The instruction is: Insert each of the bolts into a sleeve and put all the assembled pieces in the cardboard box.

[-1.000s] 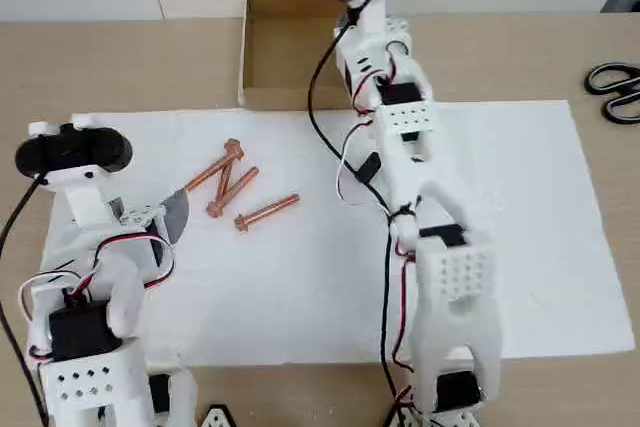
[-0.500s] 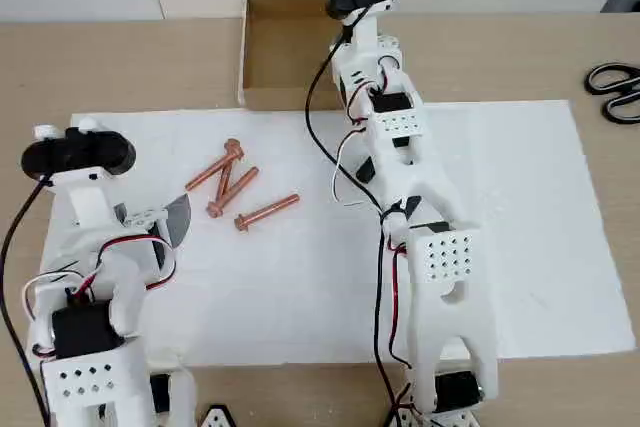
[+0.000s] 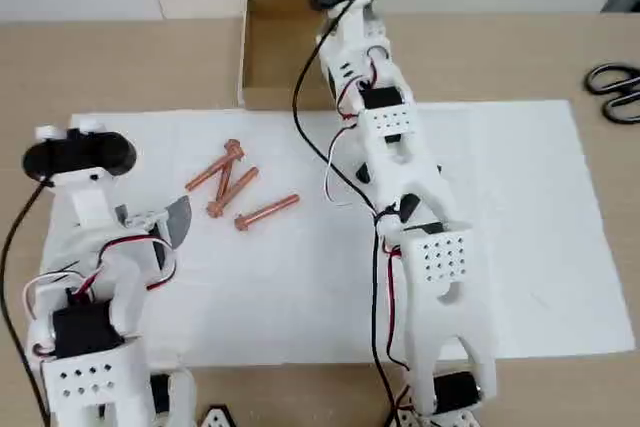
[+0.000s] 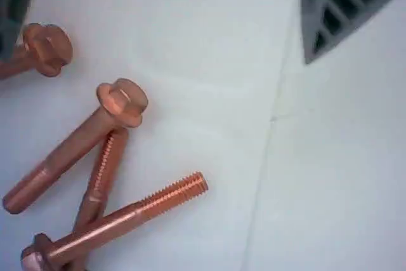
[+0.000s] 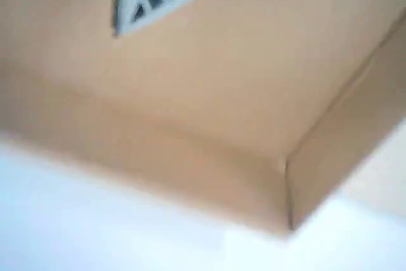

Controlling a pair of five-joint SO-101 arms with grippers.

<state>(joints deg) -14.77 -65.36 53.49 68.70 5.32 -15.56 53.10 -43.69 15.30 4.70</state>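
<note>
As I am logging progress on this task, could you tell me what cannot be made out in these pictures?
Cardboard box: in the high view the right arm covers part of its floor.
Scissors: cut off by the high view's edge.
One bolt: its shank runs off the left wrist view's edge.

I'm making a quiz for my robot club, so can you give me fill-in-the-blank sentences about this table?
1. ___ copper-coloured metal bolts lie on the white sheet.
2. The black-handled scissors lie on the bare wooden ___.
3. The right arm stretches over the open brown cardboard ___.
Missing words: four; table; box.
</note>
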